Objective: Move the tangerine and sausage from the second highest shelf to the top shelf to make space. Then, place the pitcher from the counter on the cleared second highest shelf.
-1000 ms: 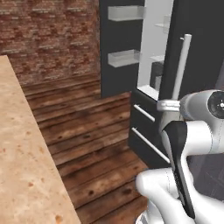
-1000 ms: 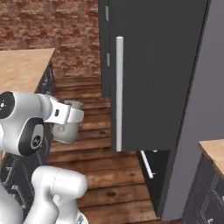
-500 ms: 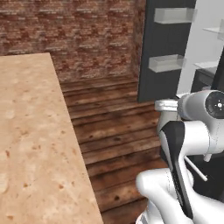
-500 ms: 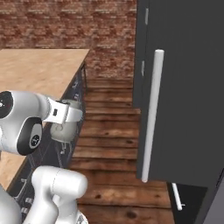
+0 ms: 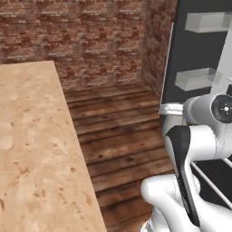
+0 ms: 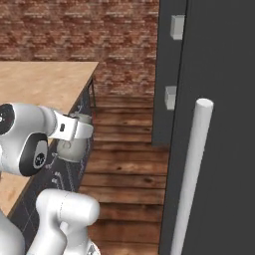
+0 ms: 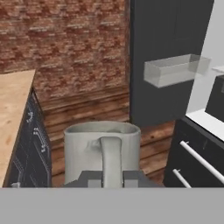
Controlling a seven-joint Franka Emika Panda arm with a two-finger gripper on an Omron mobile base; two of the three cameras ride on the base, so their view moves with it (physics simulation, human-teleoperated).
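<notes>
Swinging round with the base, both base views have shifted since a second ago: the brick wall now fills the far end and the counter stretches wide along the left, where before the open fridge took up more of the picture. That is the camera travelling, not the furniture. The arm itself looks unchanged in its pose.

And the pitcher is off the counter, up in the air! From the hand view the gripper is clamped tight on the handle, the two dark fingertips pressed in on either side of the grey strap, the jug upright with its flared rim facing away. In the right base view the pitcher hangs just under the wrist, out past the counter's edge and above the wooden floor.

Ahead and to the right stands the dark fridge door with its pale vertical handle, and clear door bins show on the open door.
</notes>
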